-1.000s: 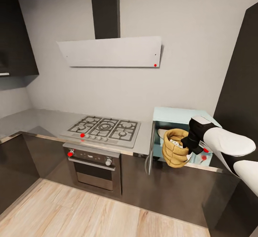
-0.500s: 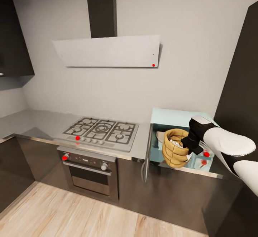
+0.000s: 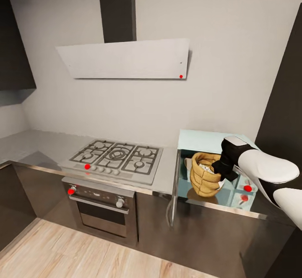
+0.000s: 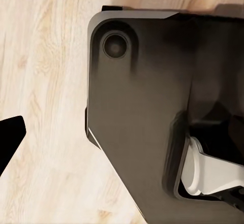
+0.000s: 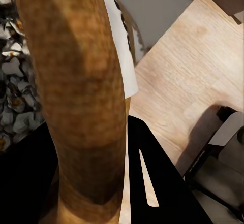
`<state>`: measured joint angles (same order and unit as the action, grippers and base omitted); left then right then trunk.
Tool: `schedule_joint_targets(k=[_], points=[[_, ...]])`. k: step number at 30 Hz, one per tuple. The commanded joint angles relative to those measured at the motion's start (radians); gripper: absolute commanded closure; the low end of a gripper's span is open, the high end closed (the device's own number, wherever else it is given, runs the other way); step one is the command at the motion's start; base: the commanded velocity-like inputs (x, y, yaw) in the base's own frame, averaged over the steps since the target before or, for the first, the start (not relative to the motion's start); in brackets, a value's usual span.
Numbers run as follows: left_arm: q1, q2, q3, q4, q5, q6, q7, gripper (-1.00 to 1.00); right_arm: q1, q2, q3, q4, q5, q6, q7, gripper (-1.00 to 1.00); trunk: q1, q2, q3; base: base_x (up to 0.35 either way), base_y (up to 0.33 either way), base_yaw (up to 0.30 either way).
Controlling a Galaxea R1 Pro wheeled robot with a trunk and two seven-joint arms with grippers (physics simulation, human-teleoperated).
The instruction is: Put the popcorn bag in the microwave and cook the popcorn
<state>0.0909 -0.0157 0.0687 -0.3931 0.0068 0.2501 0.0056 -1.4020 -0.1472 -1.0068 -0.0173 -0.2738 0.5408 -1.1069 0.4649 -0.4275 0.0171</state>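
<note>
Here, labelled as we see them:
Right gripper (image 3: 221, 169): pinching the popcorn bag (image 3: 204, 179) by its rim
Bag: apparently lifted at the open microwave (image 3: 201, 138)
Popcorn (image 5: 12, 89): inside
Left gripper: empty

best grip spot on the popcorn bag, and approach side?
The rolled rim of the popcorn bag, taken from the right. The bag stands upright, mouth open, and its bulging sides are too wide to pinch. The right gripper is shut on that rim, in front of the open microwave.
</note>
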Motion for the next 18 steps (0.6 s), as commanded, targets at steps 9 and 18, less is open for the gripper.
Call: schedule_joint_targets(k=[9,18], points=[[0.001,-0.001,0.006,-0.004,0.001,0.008,0.001,-1.00,0.000,0.000,0.008,-0.001,-0.010,0.008,-0.004,1.00,0.000,-0.001,0.000,0.164,0.000,0.000],[0.001,-0.001,0.006,-0.004,0.001,0.008,0.001,-1.00,0.001,0.000,0.008,-0.001,-0.010,0.008,-0.004,1.00,0.000,-0.001,0.000,0.081,0.000,0.000]])
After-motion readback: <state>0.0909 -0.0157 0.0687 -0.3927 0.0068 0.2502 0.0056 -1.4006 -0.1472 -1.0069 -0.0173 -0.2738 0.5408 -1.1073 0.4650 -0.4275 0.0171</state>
